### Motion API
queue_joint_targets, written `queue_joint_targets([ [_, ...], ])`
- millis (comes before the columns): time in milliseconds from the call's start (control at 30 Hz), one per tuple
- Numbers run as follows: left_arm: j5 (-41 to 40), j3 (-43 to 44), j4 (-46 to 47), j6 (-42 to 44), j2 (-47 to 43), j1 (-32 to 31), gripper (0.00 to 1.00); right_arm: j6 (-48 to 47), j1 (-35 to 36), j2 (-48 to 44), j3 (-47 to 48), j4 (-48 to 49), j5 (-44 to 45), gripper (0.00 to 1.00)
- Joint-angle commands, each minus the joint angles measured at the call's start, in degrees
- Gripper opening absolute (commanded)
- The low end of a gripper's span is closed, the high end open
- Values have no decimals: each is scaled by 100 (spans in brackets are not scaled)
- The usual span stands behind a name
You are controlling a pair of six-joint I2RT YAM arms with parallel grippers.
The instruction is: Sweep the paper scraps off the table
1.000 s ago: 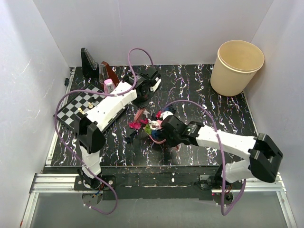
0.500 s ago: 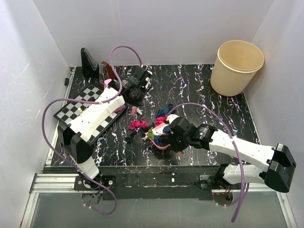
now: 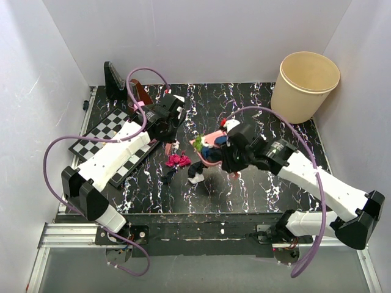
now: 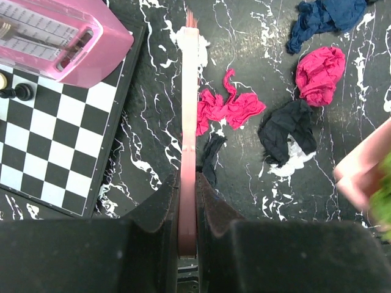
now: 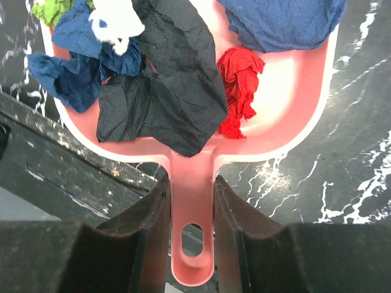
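My right gripper [image 5: 191, 207] is shut on the handle of the pink dustpan [image 5: 287, 104] and holds it above the table [image 3: 269, 183]. In the pan lie a black scrap [image 5: 171, 85], a red one [image 5: 238, 85], blue ones [image 5: 281, 21], a green one [image 5: 52, 9] and a white bit. My left gripper [image 4: 187, 189] is shut on the pink brush [image 4: 188, 122], whose tip is near the table. Magenta scraps [image 4: 229, 108], a black one [image 4: 286, 129] and a blue one [image 4: 324, 18] lie on the table right of the brush. In the top view the dustpan [image 3: 211, 149] is right of the brush [image 3: 171, 146].
A beige bucket [image 3: 304, 85] stands at the back right. A checkered chessboard [image 3: 110, 137] with small pieces lies at the left, with a pink box [image 4: 55, 36] on its far edge. A black stand [image 3: 116, 82] is at the back left.
My right arm has lifted the dustpan with its scraps off the table, up and toward the back right. My left arm has drawn the brush back toward the chessboard.
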Motion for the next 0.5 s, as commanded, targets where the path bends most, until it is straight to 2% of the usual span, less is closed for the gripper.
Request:
queue_joint_targets([
  [0, 152, -155, 262, -126, -457, 18, 0, -60, -646, 151, 786, -489, -222, 1],
  [267, 477, -295, 341, -126, -518, 10, 0, -139, -2456, 818, 2333, -1017, -600, 1],
  [467, 653, -269, 306, -11, -422, 18, 0, -253, -3555, 1846, 3792, -1544, -812, 1],
])
